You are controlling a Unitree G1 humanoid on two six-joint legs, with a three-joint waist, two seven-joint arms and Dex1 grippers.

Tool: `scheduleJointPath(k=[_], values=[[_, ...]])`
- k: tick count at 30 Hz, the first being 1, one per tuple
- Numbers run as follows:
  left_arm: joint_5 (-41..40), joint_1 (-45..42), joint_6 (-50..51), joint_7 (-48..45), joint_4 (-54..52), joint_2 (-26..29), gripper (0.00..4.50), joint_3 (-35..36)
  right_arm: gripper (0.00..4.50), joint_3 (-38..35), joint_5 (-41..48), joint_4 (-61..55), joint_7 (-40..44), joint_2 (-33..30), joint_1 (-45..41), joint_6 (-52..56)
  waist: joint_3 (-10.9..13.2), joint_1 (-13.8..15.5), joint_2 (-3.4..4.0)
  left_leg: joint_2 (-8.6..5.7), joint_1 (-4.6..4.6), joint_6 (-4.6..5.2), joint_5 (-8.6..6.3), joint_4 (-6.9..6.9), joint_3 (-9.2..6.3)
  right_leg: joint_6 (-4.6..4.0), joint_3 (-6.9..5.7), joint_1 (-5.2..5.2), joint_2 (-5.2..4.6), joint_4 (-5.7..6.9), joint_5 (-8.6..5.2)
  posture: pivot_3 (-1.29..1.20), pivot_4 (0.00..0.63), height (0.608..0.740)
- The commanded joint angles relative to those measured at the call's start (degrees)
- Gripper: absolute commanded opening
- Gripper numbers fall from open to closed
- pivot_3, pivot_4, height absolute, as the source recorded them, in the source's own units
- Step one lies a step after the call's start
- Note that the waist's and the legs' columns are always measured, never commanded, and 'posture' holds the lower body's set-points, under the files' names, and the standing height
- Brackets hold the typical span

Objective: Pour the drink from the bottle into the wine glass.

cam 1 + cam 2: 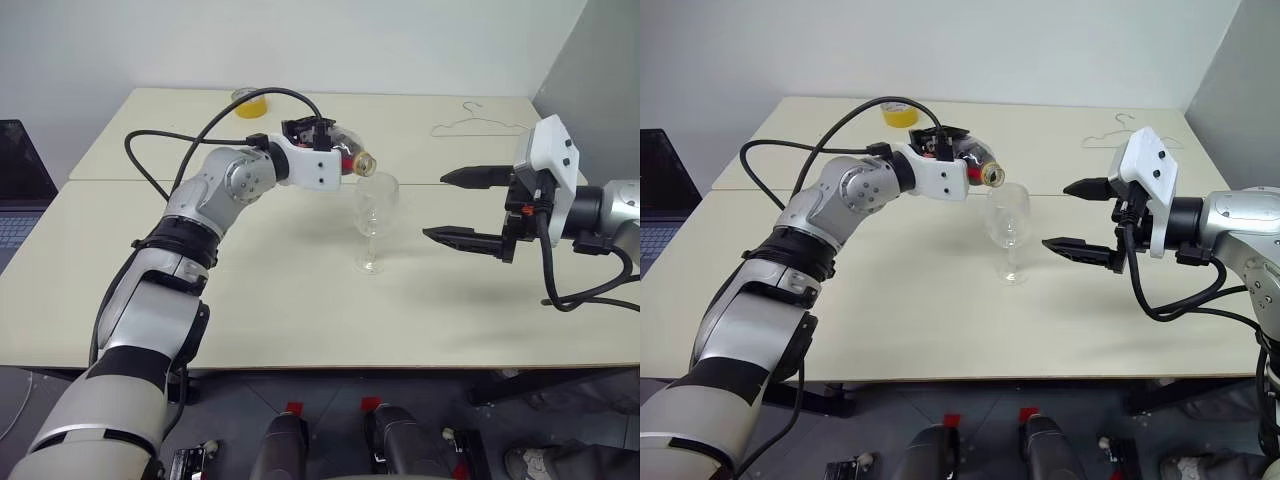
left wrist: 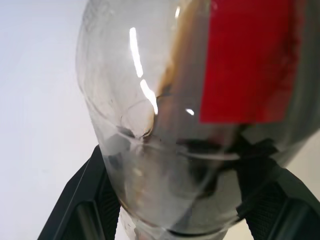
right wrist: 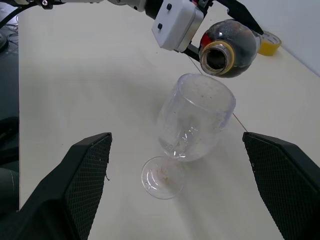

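Pale tabletop (image 1: 300,320) under a plain white wall carries the scene, with the glass (image 1: 374,215) standing upright on its foot near the middle. The left tool (image 1: 335,150) is clamped on the bottle (image 3: 230,47), which lies tipped about level with its uncapped mouth pointing at roughly four o'clock, just above and beside the glass rim on the ten o'clock side; the left wrist view shows the black fingers (image 2: 82,200) pressing both sides of the bottle's clear body. The drink (image 3: 240,42) sits dark inside the bottle, close to the mouth, and no stream is seen leaving it. The bowl of the glass looks empty apart from faint specks, so I judge the pour as set up but not really begun: bottle lifted, opened and tilted; left to do are tipping further so liquid runs in, then righting the bottle. The right tool (image 1: 465,205) hangs at three o'clock of the glass, near but apart, jaws spread wide and holding nothing. A yellow tape roll (image 1: 250,101) lies at the far edge, about eleven o'clock.
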Motion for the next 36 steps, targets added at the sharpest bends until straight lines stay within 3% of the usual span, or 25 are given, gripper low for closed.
scheduleJointPath(k=[1,36], values=[[0.71,-3.58,-1.29,2.95,-0.88,0.88,3.09,0.14,4.50,-0.91,0.11,-1.34,-0.38,-0.71,-0.55,-0.45,0.00,0.00,0.00,0.00,0.00,0.00,0.00,0.00,0.00,0.00,0.00,0.00,0.00,0.00,0.00,0.00,0.150,0.740],[3.85,-5.91,-4.70,7.43,2.47,1.30,3.09,-1.23,4.50,-0.85,0.00,-1.29,-0.97,-0.60,-0.31,-0.59,0.00,0.00,0.00,0.00,0.01,0.00,0.00,0.02,0.00,0.00,0.00,0.00,0.00,0.04,0.00,0.00,0.150,0.740]])
